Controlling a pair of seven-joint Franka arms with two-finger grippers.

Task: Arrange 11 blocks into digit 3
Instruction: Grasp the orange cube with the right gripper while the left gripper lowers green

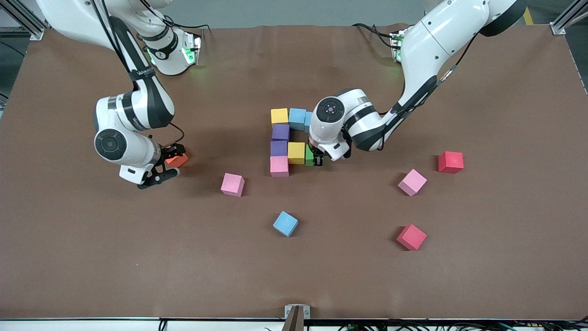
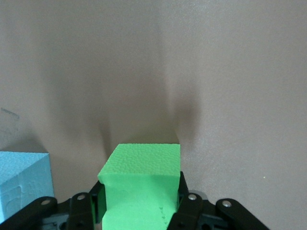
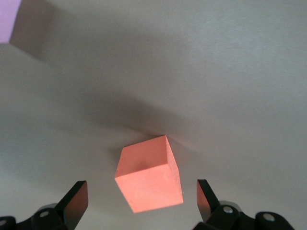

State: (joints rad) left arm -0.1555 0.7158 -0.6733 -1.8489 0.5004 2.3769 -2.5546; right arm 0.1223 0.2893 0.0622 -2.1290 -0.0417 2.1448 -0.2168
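Note:
A partial figure of blocks lies mid-table: yellow [image 1: 279, 116] and light blue [image 1: 297, 118] in its top row, two purple [image 1: 280, 139] and a pink [image 1: 279, 166] in a column, and a yellow [image 1: 296, 152] branching off the middle. My left gripper [image 1: 315, 159] [image 2: 141, 207] is shut on a green block [image 1: 309, 155] [image 2: 142, 179], low beside that middle yellow block. My right gripper [image 1: 166, 166] [image 3: 141, 199] stands open, its fingers [image 3: 76, 199] apart on either side of an orange block [image 1: 177, 160] [image 3: 149, 176] that sits turned between them.
Loose blocks lie nearer the front camera: pink [image 1: 232, 184], light blue [image 1: 285, 223], pink [image 1: 412, 182], red [image 1: 450, 162] and red [image 1: 411, 237]. A light blue block [image 2: 21, 184] shows beside the left gripper. A pinkish block corner [image 3: 8, 19] sits at the edge of the right wrist view.

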